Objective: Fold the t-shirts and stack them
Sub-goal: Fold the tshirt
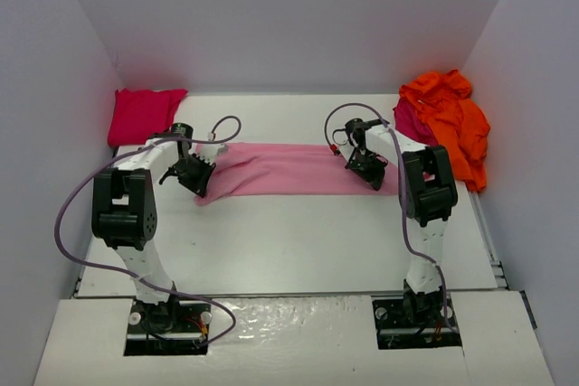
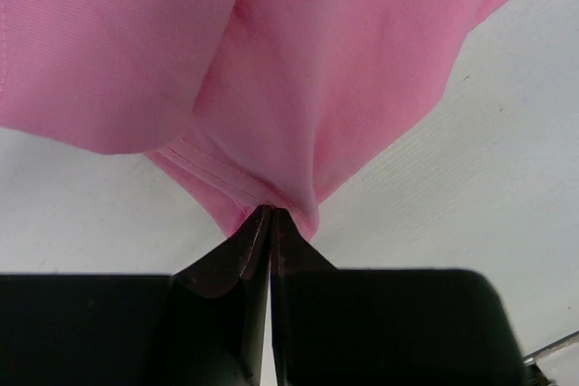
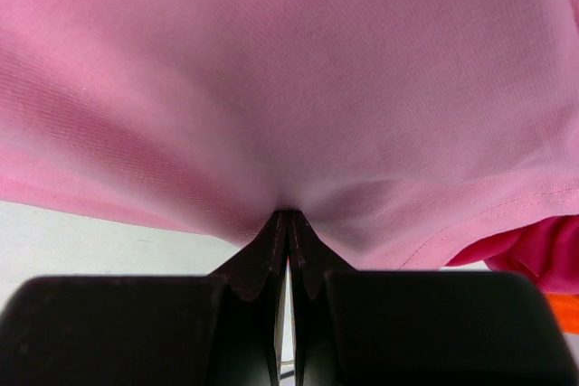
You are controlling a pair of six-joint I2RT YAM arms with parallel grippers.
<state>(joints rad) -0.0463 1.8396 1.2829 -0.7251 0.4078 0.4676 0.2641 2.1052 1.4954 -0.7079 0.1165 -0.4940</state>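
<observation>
Top external view gives you the pink t-shirt (image 1: 289, 169) lying as a long, narrow band across the middle of the table (image 1: 289, 250), running from one arm to the other. It looks folded lengthwise at least once, though you cannot count the layers from above. The left gripper (image 1: 194, 178) is closed on the band's left end, and the left wrist view shows its jaws pinched together on a stitched hem. The right gripper (image 1: 366, 169) is clamped on the right end, and its wrist view shows the cloth bunching into the closed tips. Further out, the red t-shirt (image 1: 143, 115) sits at the far left corner as a compact rectangle and appears already folded, so you can count that one as done. At the far right the orange t-shirt (image 1: 448, 119) lies in a crumpled heap with the dark crimson t-shirt (image 1: 409, 122) tucked against its left side, and neither is folded. By that reading you are roughly a third of the way through: one shirt is folded, one is mid-fold in both claws, two are untouched, and nothing is stacked yet.
</observation>
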